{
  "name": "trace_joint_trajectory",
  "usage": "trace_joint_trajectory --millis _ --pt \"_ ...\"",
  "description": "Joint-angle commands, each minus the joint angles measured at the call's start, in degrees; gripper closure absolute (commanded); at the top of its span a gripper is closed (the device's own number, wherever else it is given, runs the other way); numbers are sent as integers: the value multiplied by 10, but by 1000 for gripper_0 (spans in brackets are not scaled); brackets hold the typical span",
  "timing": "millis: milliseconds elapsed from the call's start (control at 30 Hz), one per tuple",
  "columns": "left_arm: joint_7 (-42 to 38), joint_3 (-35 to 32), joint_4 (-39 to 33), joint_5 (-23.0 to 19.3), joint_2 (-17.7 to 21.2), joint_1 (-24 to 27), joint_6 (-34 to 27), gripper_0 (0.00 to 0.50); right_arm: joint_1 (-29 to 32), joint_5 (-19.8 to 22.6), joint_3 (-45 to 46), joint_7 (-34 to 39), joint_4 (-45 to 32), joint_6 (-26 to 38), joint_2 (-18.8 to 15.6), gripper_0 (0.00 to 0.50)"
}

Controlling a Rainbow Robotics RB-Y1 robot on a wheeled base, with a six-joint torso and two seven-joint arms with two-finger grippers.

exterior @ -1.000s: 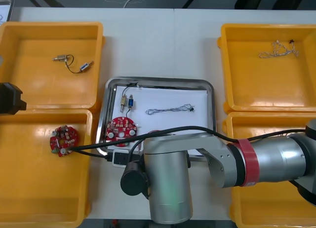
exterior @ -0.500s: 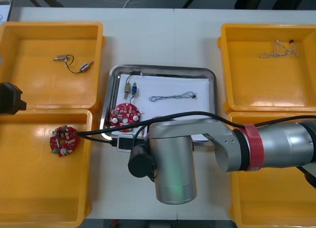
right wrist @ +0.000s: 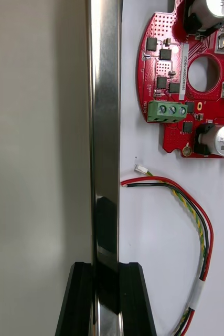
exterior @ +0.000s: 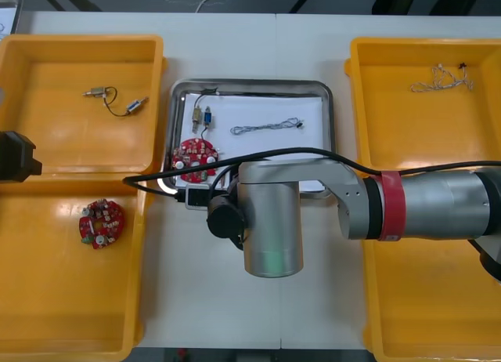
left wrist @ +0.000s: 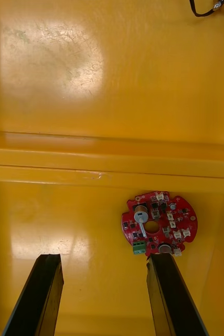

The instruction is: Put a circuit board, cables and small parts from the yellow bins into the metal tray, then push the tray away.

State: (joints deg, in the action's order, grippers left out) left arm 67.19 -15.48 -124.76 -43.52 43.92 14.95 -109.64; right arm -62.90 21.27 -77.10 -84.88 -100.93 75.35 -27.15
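On the light table [exterior: 235, 48], the right gripper [right wrist: 106, 270] pinches the near rim of the metal tray [exterior: 250, 83], circuit board [exterior: 196, 157] inside; we should push straight and level. The left gripper [left wrist: 104, 260] hangs spread over a yellow bin [left wrist: 64, 220].

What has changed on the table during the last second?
The tray slid away from the robot, carrying its contents. The right gripper, fingers shut on the tray's near rim, moved forward with it. The left gripper, open over the left bins, and the board lying there stayed put.
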Motion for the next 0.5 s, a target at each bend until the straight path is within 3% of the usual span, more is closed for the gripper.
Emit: trace_joint_trajectory --millis 33,500 --pt "39 -17 -18 1 24 -11 -4 27 -40 -6 -8 -32 18 -13 -8 500" --pt "39 -17 -18 1 24 -11 -4 27 -57 -61 -8 -71 101 -49 3 500"
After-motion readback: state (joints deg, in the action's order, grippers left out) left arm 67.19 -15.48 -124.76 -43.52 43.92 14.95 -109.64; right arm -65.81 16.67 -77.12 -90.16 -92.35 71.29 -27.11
